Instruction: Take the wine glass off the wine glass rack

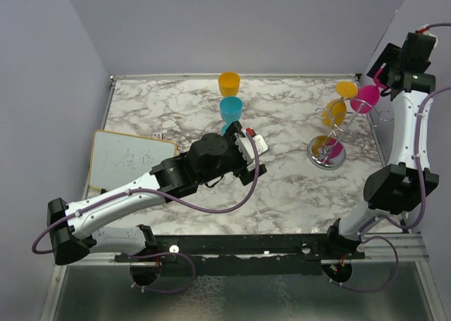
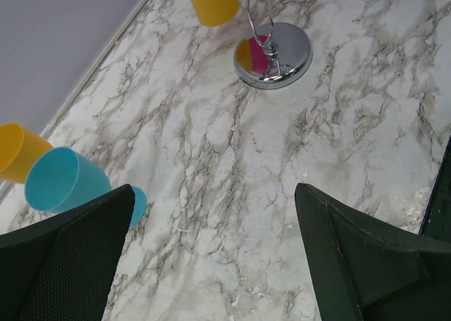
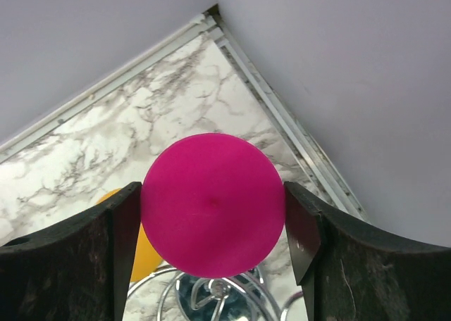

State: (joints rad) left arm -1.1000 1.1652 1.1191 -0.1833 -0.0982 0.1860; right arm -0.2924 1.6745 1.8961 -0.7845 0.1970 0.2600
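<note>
Right claw (image 3: pixel 213 226) is partly closed on the pink wine glass (image 1: pixel 366 98), its black fingers (image 3: pixel 120 243) pressed against either side of the round pink body, up near the far right corner of the table (image 1: pixel 282 194). From where I stand the glass is at the outer end of one curved wire arm of the wine glass rack (image 1: pixel 326 154), high above the shiny disc base. I cannot tell whether it is clear of the wire or hooked on it. One yellow glass hangs on the rack just beside it, on the side away from the wall. The left claw (image 1: pixel 252 150) hovers wide open and empty over the middle of the table, well apart from the rack, with a cyan glass (image 1: pixel 230 110) near it. I judge the step in hand to be the draw-off. To do it well, the right arm should slide the glass outward along the line of the wire arm rather than yank it upward, so nothing catches and drags the rack over. The grip looks centred and need not tighten. The pull wants to be slow, away from the yellow glass, and mindful of the wall close behind. If the base starts to lift, the free left claw could steady it.
</note>
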